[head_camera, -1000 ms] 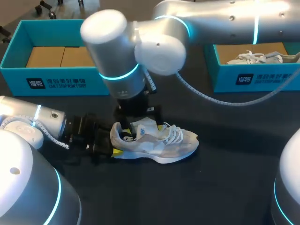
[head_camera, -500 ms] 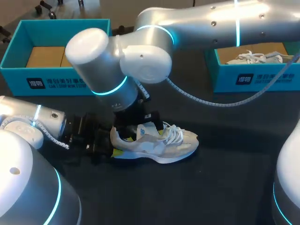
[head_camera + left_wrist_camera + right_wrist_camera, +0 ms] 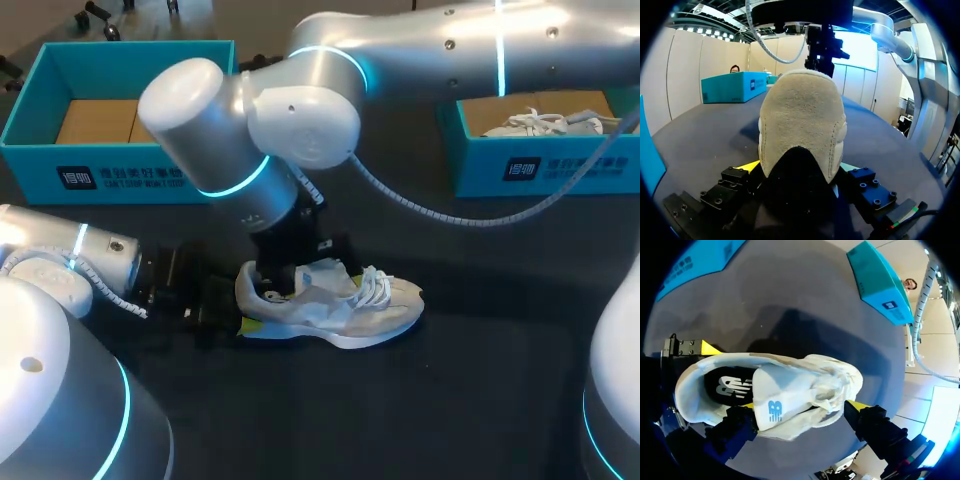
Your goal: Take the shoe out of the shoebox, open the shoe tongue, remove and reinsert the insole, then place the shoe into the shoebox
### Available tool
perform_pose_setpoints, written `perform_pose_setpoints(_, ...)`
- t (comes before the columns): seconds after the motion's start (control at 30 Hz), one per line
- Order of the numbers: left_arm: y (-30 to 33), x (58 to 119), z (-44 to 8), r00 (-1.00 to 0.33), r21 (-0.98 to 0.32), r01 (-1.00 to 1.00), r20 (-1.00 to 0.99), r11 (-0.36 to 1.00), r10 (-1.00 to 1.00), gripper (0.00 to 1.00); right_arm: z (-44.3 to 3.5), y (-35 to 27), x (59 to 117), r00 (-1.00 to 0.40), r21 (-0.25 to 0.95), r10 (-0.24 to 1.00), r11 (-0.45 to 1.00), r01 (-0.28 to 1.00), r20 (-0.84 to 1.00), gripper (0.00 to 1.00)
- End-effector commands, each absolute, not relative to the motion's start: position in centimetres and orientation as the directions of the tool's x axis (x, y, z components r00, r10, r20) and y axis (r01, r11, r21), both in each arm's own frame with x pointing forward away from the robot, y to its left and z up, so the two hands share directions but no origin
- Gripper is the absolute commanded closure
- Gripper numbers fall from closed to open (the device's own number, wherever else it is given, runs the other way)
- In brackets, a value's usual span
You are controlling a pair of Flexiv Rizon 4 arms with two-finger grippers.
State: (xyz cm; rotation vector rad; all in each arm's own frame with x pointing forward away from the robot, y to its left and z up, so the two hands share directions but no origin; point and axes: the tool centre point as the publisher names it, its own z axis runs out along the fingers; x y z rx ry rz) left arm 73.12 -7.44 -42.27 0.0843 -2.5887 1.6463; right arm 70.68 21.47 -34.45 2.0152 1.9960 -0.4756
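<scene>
Pinches the shoe (image 3: 340, 310) by its heel (image 3: 802, 115) in the left tool (image 3: 799, 167), sole down on the dark surface (image 3: 480, 380). Straddles the tongue (image 3: 772, 407) with the right tool (image 3: 801, 406), spread wide (yellow tips half buried beside the upper). Hides only the top of that tool from above behind the right arm (image 3: 300, 110).

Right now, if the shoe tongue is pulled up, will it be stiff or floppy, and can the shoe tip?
The tongue is probably floppy: it looks thin and stands bent off the laces. The shoe seems light, its upper soft fabric. It should hardly tip, since the left gripper clamps its heel.
</scene>
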Motion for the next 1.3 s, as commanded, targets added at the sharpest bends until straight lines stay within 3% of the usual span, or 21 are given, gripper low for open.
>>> perform_pose_setpoints(0.03, -7.3, 73.3, -42.4, -0.996, -0.900, -0.087, 0.093, 0.427, -0.006, 1.00, -33.4, 20.7, 70.0, 0.462, 0.165, 0.803, -0.433, 0.886, -0.377, 0.00)
perform_pose_setpoints(0.1, -7.3, 73.3, -42.4, -0.996, -0.900, -0.087, 0.093, 0.427, -0.006, 1.00, -33.3, 20.4, 70.0, 0.465, 0.168, 0.800, -0.435, 0.885, -0.378, 0.00)
perform_pose_setpoints(0.17, -7.3, 73.3, -42.4, -0.996, -0.900, -0.087, 0.093, 0.427, -0.006, 1.00, -33.3, 20.2, 70.1, 0.470, 0.171, 0.798, -0.438, 0.882, -0.378, 0.25)
perform_pose_setpoints(0.2, -7.3, 73.3, -42.4, -0.996, -0.900, -0.087, 0.093, 0.427, -0.006, 1.00, -33.3, 20.1, 70.1, 0.472, 0.172, 0.797, -0.440, 0.881, -0.377, 0.44)
perform_pose_setpoints(0.3, -7.3, 73.3, -42.4, -0.996, -0.900, -0.087, 0.093, 0.427, -0.006, 1.00, -33.2, 19.9, 70.1, 0.478, 0.175, 0.796, -0.446, 0.878, -0.372, 0.56)
perform_pose_setpoints(0.4, -7.3, 73.3, -42.4, -0.996, -0.900, -0.087, 0.093, 0.427, -0.006, 1.00, -32.8, 20.0, 70.3, 0.482, 0.179, 0.796, -0.448, 0.876, -0.366, 0.80)
perform_pose_setpoints(0.47, -7.3, 73.3, -42.4, -0.996, -0.900, -0.087, 0.093, 0.427, -0.006, 1.00, -32.4, 20.0, 70.4, 0.484, 0.183, 0.796, -0.448, 0.875, -0.364, 0.87)
perform_pose_setpoints(0.5, -7.3, 73.3, -42.4, -0.996, -0.900, -0.087, 0.093, 0.427, -0.006, 1.00, -32.3, 19.9, 70.4, 0.485, 0.186, 0.795, -0.448, 0.875, -0.364, 0.96)
perform_pose_setpoints(0.53, -7.3, 73.3, -42.4, -0.996, -0.900, -0.087, 0.093, 0.427, -0.006, 1.00, -32.1, 19.8, 70.4, 0.487, 0.191, 0.795, -0.449, 0.873, -0.360, 1.00)
perform_pose_setpoints(1.3, -7.3, 73.3, -42.4, -0.996, -0.900, -0.087, 0.093, 0.427, -0.006, 1.00, -31.7, 15.1, 68.6, 0.576, 0.211, 0.742, -0.537, 0.817, -0.342, 1.00)
